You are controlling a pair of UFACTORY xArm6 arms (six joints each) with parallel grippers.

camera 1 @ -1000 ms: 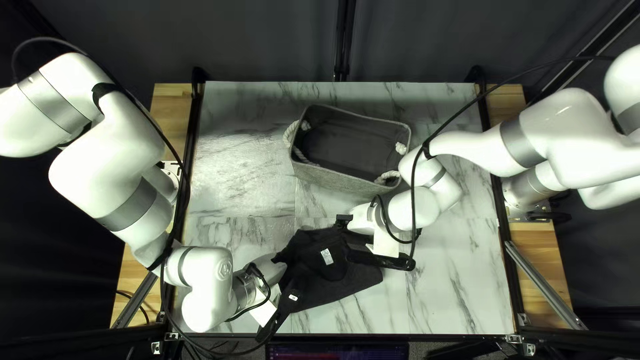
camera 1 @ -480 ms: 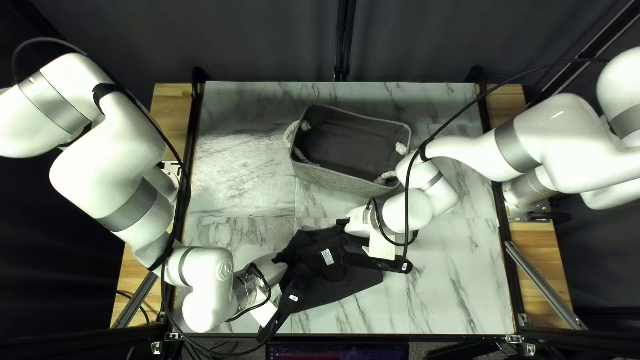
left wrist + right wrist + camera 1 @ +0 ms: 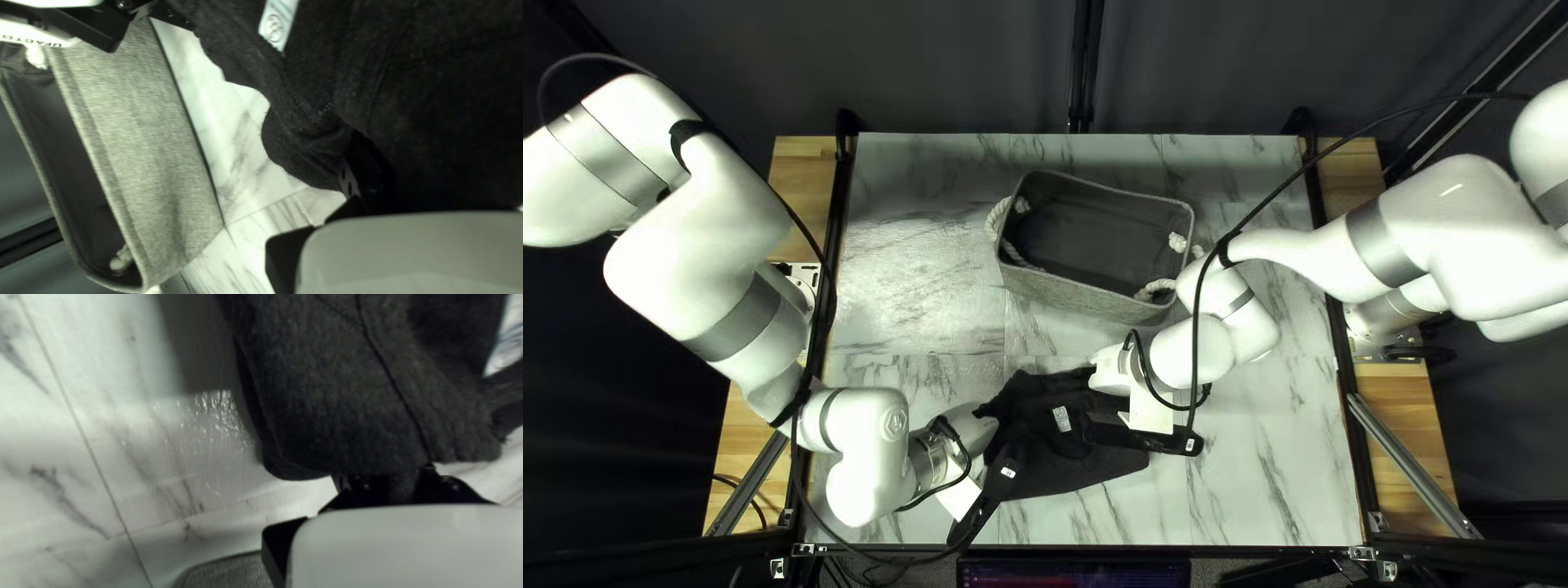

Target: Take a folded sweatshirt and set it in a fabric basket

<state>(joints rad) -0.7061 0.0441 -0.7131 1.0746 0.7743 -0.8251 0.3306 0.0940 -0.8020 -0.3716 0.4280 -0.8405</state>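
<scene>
Ahead of me: black, soft-cloth sweatshirt (image 3: 436, 92), bearing a pale label (image 3: 275, 27). Apart from it: grey, open-topped fabric basket (image 3: 141, 136), whitish knots (image 3: 121, 261) inside. Between them: white, grey-veined, marble-patterned tabletop (image 3: 239, 141).

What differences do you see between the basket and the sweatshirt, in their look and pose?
The basket is light grey outside; the sweatshirt is near black. The basket stands open with raised walls, while the sweatshirt is low and folded. The basket has pale rope handles; the sweatshirt shows a small white label. Both look like fabric.
</scene>
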